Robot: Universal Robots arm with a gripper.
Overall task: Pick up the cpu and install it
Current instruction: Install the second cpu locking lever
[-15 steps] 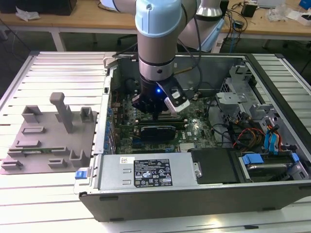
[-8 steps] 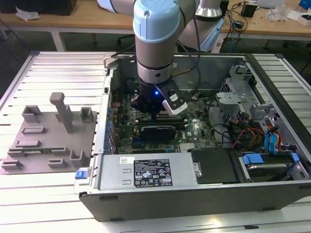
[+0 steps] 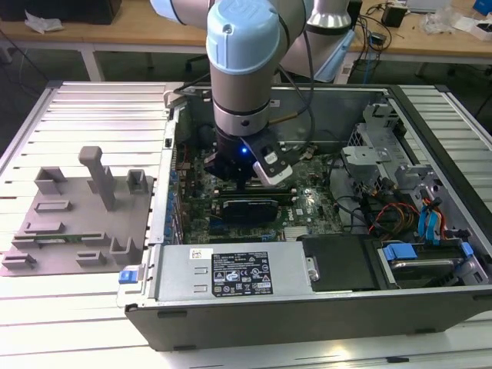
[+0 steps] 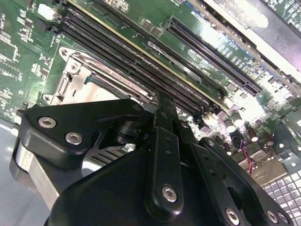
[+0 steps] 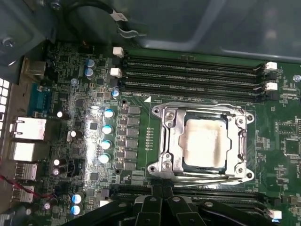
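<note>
The cpu (image 5: 207, 141), a small square chip with a pale smeared silver top, lies flat inside the metal frame of the motherboard socket (image 5: 167, 141). My gripper (image 3: 242, 181) hangs low inside the open computer case (image 3: 430, 307), over the green motherboard. In the first wrist view the gripper's black linkage (image 5: 160, 207) sits just beside the socket frame and does not touch the chip. A corner of the socket (image 4: 77, 77) also peeks out past the gripper body (image 4: 160, 141) in the second wrist view. Nothing is seen held.
A grey fixture plate with upright posts (image 3: 77, 223) lies at the exterior view's left of the case. Inside the case are a power supply (image 3: 231, 273), a black expansion card (image 3: 250, 209), memory slots (image 5: 188, 70), loose cables (image 3: 384, 215) and blue-tabbed drive bays (image 3: 430, 231).
</note>
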